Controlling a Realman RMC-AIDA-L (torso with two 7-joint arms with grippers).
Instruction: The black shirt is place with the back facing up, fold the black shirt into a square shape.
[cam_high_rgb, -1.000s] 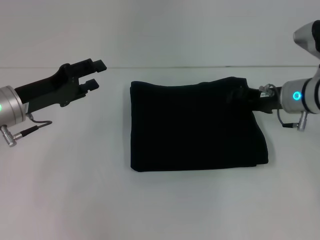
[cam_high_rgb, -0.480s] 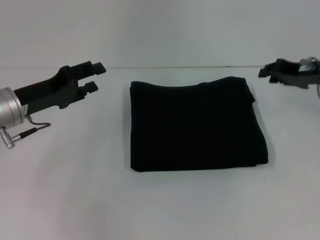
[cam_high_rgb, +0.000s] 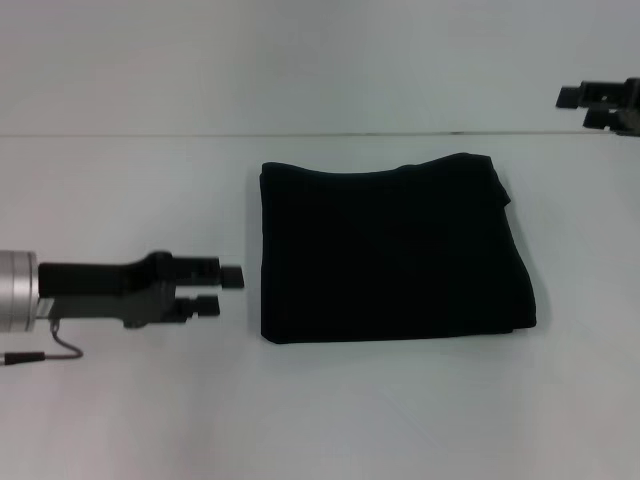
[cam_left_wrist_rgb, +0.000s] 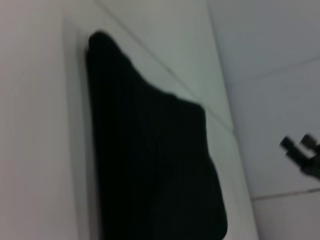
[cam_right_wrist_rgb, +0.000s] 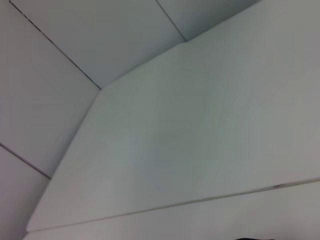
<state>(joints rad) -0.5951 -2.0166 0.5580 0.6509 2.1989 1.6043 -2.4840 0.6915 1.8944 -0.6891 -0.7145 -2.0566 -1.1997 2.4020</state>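
The black shirt, folded into a near-square block, lies flat at the middle of the white surface. The left end effector sits low just beside the shirt's left edge near its front corner, fingers slightly spread, holding nothing. The right end effector hangs well apart at the far right edge, fingers spread and empty.

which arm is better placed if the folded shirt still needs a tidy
Probably left: the left end effector sits low beside the black shirt, open, while the right end effector is far off.
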